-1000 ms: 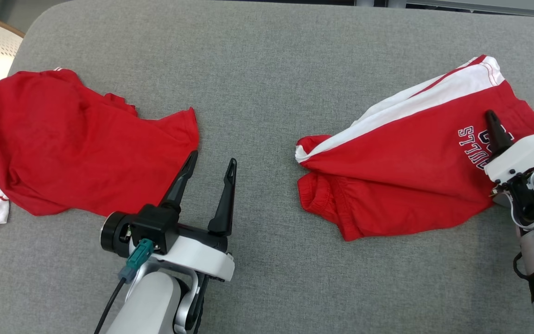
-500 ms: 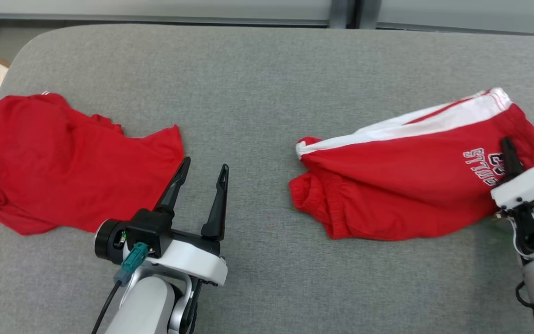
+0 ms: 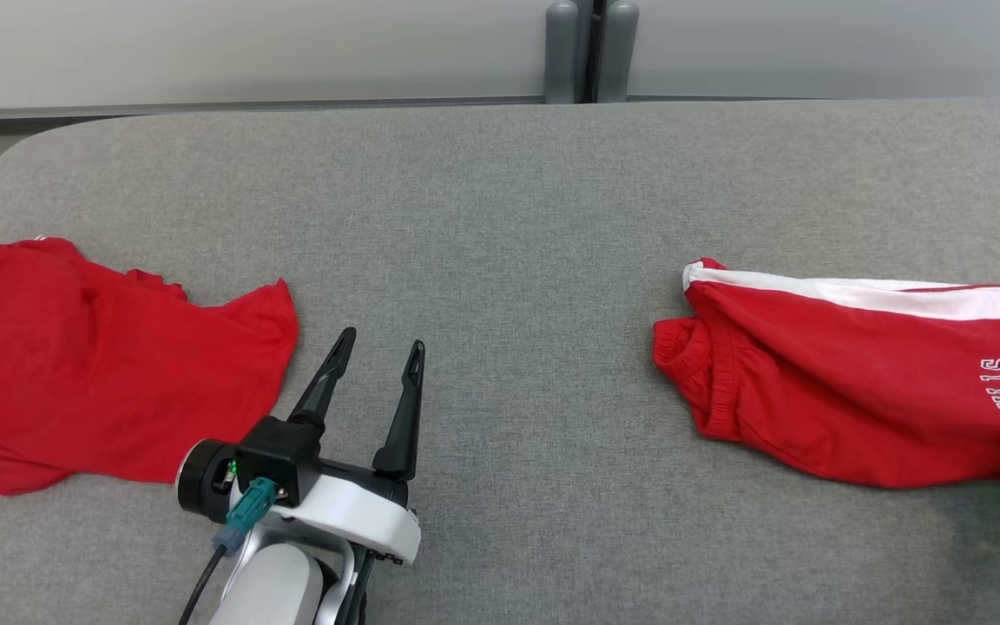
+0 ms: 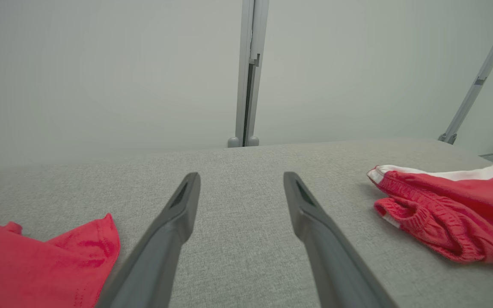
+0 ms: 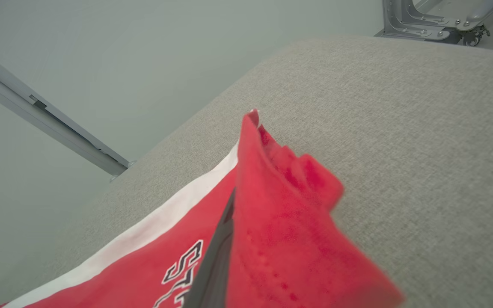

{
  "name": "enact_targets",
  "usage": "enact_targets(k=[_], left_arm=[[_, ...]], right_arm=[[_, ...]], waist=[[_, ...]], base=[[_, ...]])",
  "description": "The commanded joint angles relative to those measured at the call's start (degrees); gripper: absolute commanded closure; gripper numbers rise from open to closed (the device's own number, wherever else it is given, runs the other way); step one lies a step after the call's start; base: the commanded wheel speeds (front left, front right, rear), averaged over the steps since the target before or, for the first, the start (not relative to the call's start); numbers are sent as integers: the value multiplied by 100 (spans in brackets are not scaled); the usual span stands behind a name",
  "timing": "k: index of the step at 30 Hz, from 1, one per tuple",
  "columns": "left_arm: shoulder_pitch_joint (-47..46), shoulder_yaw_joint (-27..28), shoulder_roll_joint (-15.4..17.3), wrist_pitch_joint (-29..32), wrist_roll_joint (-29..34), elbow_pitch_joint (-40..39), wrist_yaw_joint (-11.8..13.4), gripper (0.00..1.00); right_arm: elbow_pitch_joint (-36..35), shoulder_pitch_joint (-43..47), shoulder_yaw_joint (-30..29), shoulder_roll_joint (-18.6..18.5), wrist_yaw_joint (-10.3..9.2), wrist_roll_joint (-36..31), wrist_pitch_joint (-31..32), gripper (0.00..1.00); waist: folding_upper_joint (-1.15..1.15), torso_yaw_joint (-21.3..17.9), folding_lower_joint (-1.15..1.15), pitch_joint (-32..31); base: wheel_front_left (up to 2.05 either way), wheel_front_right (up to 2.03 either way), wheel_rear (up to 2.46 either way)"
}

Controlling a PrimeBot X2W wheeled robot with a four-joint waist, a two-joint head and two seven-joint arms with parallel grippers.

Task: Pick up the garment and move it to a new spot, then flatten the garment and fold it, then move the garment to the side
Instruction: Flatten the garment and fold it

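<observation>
The 1st step of the task is judged to be in hand: the garment has been gripped, and the lift and carry to a new spot are not yet done. The red shorts (image 3: 838, 391), marked by a white side stripe and white lettering, are laid at the right of the grey counter (image 3: 500, 217), with the waistband end turned toward the middle and the other end cut off by the right edge of the head view. In the right wrist view the right hand (image 5: 223, 231) is seen clamped on a raised fold of the shorts (image 5: 280, 222); 1 dark finger is visible in the fold, and the other is hidden under the cloth.

The left hand (image 3: 383, 338) is held low over the counter with its 2 fingers wide apart and nothing between them. A 2nd red garment (image 3: 92, 373) is spread at the left, just beside that hand but not touched by it.

For the next move, a lift high enough to clear the trailing cloth is called for, followed by a carry toward the bare middle. Since only a thin fold is pinched, a slow pull is advised. The open left hand could then be brought to a 2nd edge for flattening.
</observation>
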Motion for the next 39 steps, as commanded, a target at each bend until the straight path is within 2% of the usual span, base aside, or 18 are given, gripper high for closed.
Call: enact_targets(k=[1,6,13,22,27,36,37,38,39], left_arm=[[13,37,19,-1,-21,0,-22,0],[89,65,21,-1,-18,26,-62,0],[243,109,22,-1,1,33,-57,0],[459,177,19,-1,-63,50,-51,0],[520,186,21,-1,-91,49,-43,0],[534,138,19,-1,-188,12,21,0],[541,132,21,-1,-193,3,29,0],[543,118,20,-1,-199,-5,42,0],[545,112,20,-1,-206,-13,40,0]], right_arm=[[4,27,13,-2,0,-49,-58,100],[-288,-66,376,172,0,-125,-144,100],[-973,84,971,329,0,90,-119,100],[-2038,392,2055,267,0,477,155,100],[-2226,492,2488,177,0,586,223,100],[-2089,547,3109,265,0,729,267,100],[-2044,547,3172,265,0,706,278,84],[-2016,534,3251,252,0,648,265,9],[-2002,525,3327,255,0,638,237,0]], waist=[[0,-34,0,-54],[0,-41,0,-228],[0,78,0,-484],[0,303,0,-677],[0,412,0,-712],[0,608,0,-677],[0,623,0,-668],[0,640,0,-654],[0,655,0,-641]], base=[[0,0,0],[0,0,0],[0,0,0],[0,0,0],[0,0,0],[0,0,0],[0,0,0],[0,0,0],[0,0,0]])
